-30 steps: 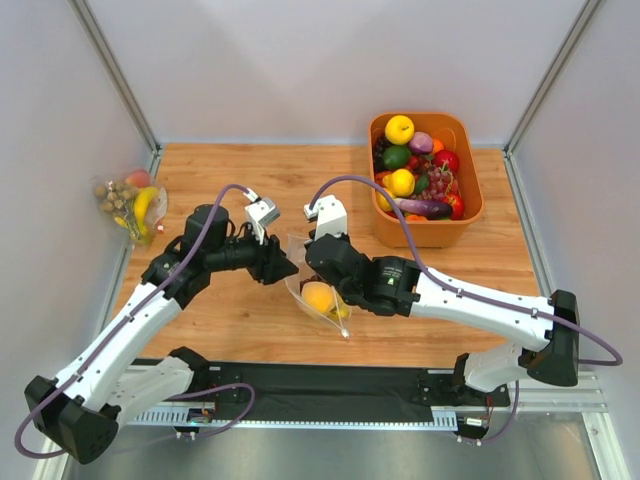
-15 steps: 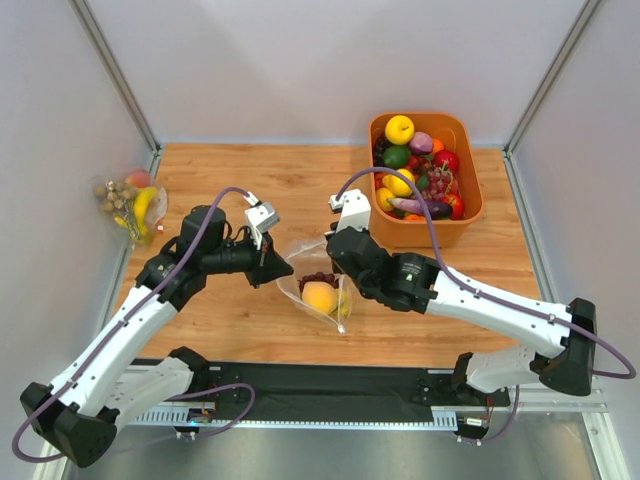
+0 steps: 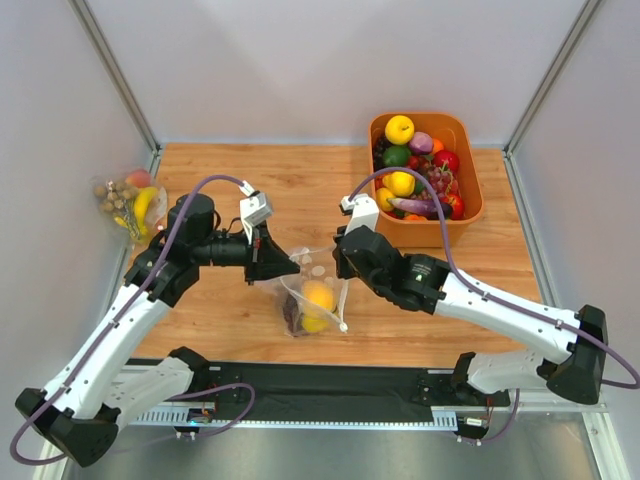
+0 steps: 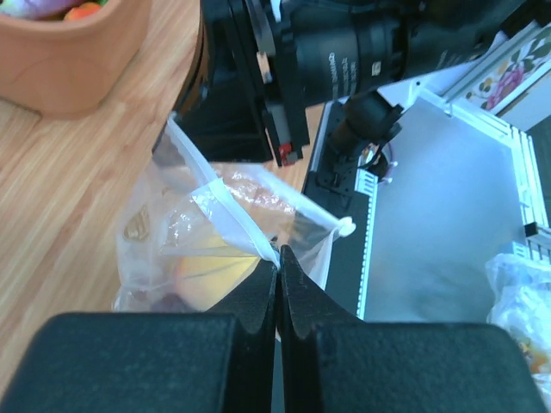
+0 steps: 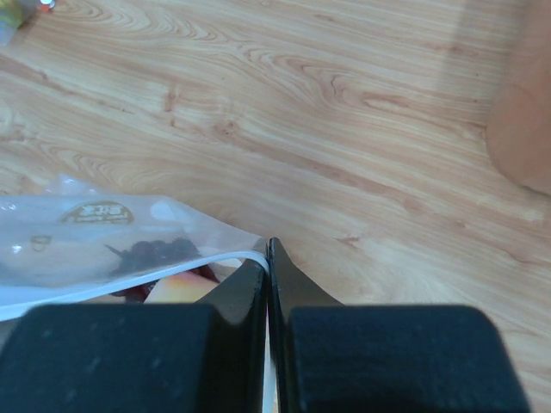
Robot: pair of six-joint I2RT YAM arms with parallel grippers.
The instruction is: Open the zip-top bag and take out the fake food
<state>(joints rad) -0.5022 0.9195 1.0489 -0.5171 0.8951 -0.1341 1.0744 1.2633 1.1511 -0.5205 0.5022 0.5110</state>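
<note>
The zip-top bag (image 3: 310,292) hangs between my two grippers above the middle of the wooden table, its zip edge stretched between them. Inside it I see the fake food: a round orange-yellow fruit (image 3: 319,295), a small yellow fruit (image 3: 313,322) and dark grapes (image 3: 293,312). My left gripper (image 3: 292,268) is shut on the bag's left edge. In the left wrist view its jaws (image 4: 278,258) pinch the white zip strip, with the bag (image 4: 185,228) beyond. My right gripper (image 3: 340,270) is shut on the right edge. Its wrist view shows the strip clamped at the tips (image 5: 268,254) and grapes (image 5: 155,249) through the plastic.
An orange bin (image 3: 470,190) full of plastic fruit stands at the back right, close behind the right arm. A second clear bag (image 3: 130,200) with banana, peach and nuts lies at the table's left edge. White walls enclose the table on three sides.
My left gripper has closed on the bag's edge. It has risen, the right gripper has moved slightly rightward, and the bag now hangs stretched between them instead of sagging from the right gripper alone.
</note>
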